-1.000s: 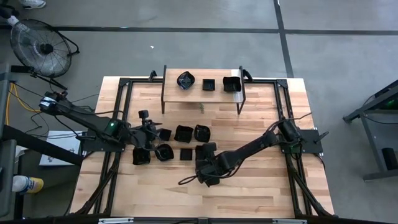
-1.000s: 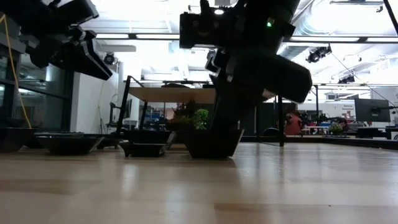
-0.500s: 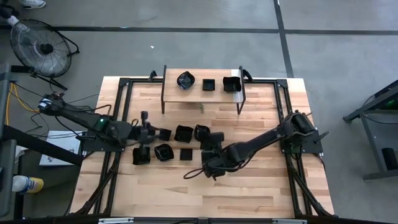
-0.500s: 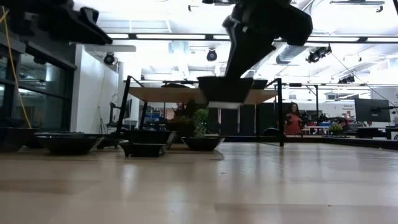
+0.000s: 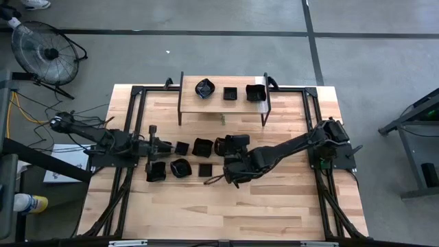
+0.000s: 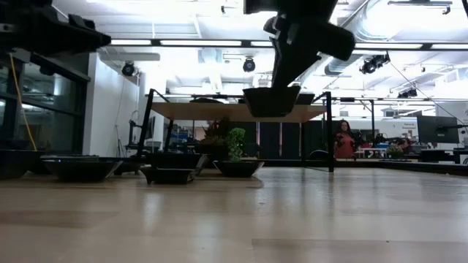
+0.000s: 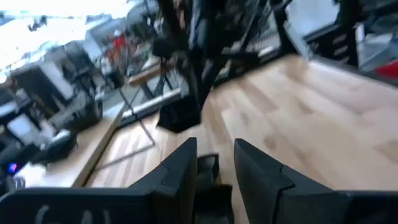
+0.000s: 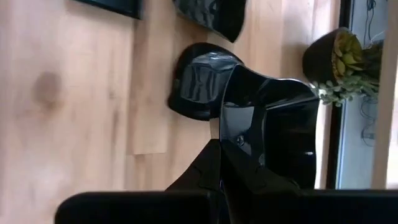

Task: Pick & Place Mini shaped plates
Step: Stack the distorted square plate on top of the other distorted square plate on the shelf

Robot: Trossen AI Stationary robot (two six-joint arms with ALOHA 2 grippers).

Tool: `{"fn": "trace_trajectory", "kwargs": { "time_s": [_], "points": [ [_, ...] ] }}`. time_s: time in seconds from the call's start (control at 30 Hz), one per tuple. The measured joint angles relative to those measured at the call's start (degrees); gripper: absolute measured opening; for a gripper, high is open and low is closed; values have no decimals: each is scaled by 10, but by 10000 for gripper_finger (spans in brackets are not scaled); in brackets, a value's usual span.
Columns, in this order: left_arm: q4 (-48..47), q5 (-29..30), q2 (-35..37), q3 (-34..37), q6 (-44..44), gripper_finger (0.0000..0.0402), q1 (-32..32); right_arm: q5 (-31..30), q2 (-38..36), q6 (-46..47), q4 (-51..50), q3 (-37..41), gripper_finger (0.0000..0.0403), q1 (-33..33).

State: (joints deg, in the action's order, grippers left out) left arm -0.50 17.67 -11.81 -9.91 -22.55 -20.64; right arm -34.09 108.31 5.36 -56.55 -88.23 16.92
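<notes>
My right gripper [image 5: 236, 152] is shut on a mini shaped plate [image 5: 238, 141], a glossy black dish with a wavy rim, high over the middle of the table [image 6: 272, 101]. Several more black plates rest on their bases below: one [image 5: 202, 146] right beside it, another [image 5: 180, 167] nearer, and a small square one [image 5: 182, 147]. My left gripper [image 5: 170, 146] stands open and level at the left, just short of that square plate, and holds nothing [image 7: 214, 168]. Three plates [image 5: 230, 92] stand on the far shelf. My right gripper pinches the plate by its rim [image 8: 231, 134], on the side facing the arm. The fingers [image 8: 239, 163] slant down at it from the table's right and near side. The plate hangs about level, hollow side up, lifted clear of the table and of the plates under it.
A wooden shelf [image 5: 216, 101] on black legs spans the far middle, with a tiny potted plant [image 5: 221, 119] in front of it. A black frame [image 5: 130, 103] borders the table. The near half of the board [image 5: 226, 213] is bare wood. A fan [image 5: 44, 51] stands on the floor.
My right gripper has lifted the plate off the table and carried it up and toward the far edge; the plate stays about level. My left gripper has drawn back toward the table's left edge and tipped up from pointing down to level.
</notes>
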Motion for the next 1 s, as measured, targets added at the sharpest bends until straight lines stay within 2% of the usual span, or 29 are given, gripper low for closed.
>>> {"fn": "trace_trajectory", "kwargs": {
  "time_s": [0.2, 0.47, 0.67, 1.0],
  "points": [
    [-13, -41, 52, 30, -12, 103, 0, -4, 0, -38, -10, 0, 0, -30],
    [20, -63, 60, 84, 20, 103, 0, -1, -23, -93, -22, 0, 0, -67],
    [24, -59, 57, 88, 29, 103, 0, 1, -81, -122, -24, 0, 0, -72],
    [24, -62, 57, 89, 16, 103, 0, 5, -218, -195, -51, 0, 0, -91]
  ]
}}
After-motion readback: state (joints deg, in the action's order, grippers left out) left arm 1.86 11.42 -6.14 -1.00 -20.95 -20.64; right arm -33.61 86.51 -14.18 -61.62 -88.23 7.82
